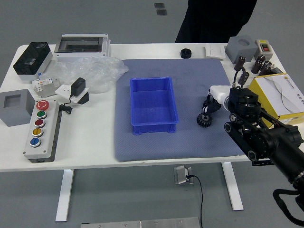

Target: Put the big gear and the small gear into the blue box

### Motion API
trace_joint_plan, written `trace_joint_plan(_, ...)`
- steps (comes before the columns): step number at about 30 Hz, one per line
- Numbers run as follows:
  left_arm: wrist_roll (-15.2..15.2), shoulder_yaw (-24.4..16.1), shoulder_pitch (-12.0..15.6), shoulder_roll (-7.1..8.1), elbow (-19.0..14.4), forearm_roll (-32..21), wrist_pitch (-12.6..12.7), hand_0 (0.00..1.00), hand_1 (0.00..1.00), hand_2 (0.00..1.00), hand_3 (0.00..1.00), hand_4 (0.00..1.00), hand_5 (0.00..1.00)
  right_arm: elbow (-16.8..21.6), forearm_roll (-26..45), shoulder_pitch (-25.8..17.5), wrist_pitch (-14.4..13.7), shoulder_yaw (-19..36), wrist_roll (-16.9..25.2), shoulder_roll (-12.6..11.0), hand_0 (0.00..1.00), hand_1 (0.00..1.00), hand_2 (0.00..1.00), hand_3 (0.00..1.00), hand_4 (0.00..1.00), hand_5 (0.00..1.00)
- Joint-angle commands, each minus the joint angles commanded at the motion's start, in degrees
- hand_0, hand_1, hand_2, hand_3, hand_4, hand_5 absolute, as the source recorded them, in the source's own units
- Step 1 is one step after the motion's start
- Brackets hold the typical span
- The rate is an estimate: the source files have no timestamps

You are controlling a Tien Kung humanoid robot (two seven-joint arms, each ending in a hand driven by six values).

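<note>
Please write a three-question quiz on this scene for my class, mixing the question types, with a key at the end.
1. True or false: the robot's right hand is reaching down to the black gear on the mat.
2. Which button sits at the far end of the button panel? A) blue B) red C) yellow
3. Fill in the blank: as the picture shows it, the black gear lies to the ____ of the blue box.

Key: 1 true; 2 B; 3 right
</note>
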Motion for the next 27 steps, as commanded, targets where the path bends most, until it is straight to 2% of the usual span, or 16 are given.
trace_joint_plan(4, -0.01, -0.01, -0.03, -0.02, 0.00, -0.03, 0.01, 0.803, 0.777, 0.770, 0.706, 0.466, 0.176, -0.14, 0.00, 0.03, -0.53, -0.13, 0.04, 0.07, 0.619, 0.540, 0.577, 0.627, 0.582, 0.369)
trace_joint_plan(5, 0.00, -0.02, -0.03, -0.02, 0.00, -0.02, 0.01, 0.803, 0.777, 0.770, 0.706, 0.466, 0.176, -0.16, 0.00, 0.04, -0.66, -0.16, 0.05, 0.09, 0.599, 0.516, 0.541, 0.607, 0.539, 0.357)
trace_joint_plan(10, 0.01, -0.07, -0.03, -0.02, 0.00, -0.02, 0.02, 0.803, 0.777, 0.770, 0.706, 0.466, 0.176, -0.24, 0.00, 0.06, -1.38, -0.25, 0.12, 0.17, 0.599, 0.516, 0.541, 0.607, 0.539, 0.357)
trace_joint_plan(11, 0.01, -0.08, -0.02, -0.02, 0.00, -0.02, 0.02, 0.803, 0.777, 0.770, 0.705, 0.465, 0.176, -0.26, 0.00, 0.07, -1.55, -0.24, 0.15, 0.18, 0.577, 0.487, 0.498, 0.579, 0.496, 0.346)
trace_joint_plan(16, 0.00, -0.07, -0.06, -0.03, 0.00, -0.06, 0.02, 0.803, 0.777, 0.770, 0.705, 0.465, 0.176, -0.35, 0.00, 0.09, -2.53, -0.02, 0.22, 0.20, 0.577, 0.487, 0.498, 0.579, 0.496, 0.346)
trace_joint_plan(17, 0.00, -0.07, -0.07, -0.03, 0.00, -0.06, 0.02, 0.803, 0.777, 0.770, 0.705, 0.466, 0.176, -0.34, 0.00, 0.09, -2.67, 0.04, 0.22, 0.19, 0.568, 0.475, 0.482, 0.568, 0.472, 0.342)
trace_joint_plan(27, -0.03, -0.06, -0.15, 0.06, 0.00, -0.21, 0.04, 0.803, 0.777, 0.770, 0.703, 0.464, 0.177, 1.77, 0.00, -0.15, -3.52, 2.14, 0.05, -0.61, 0.556, 0.467, 0.473, 0.556, 0.479, 0.344)
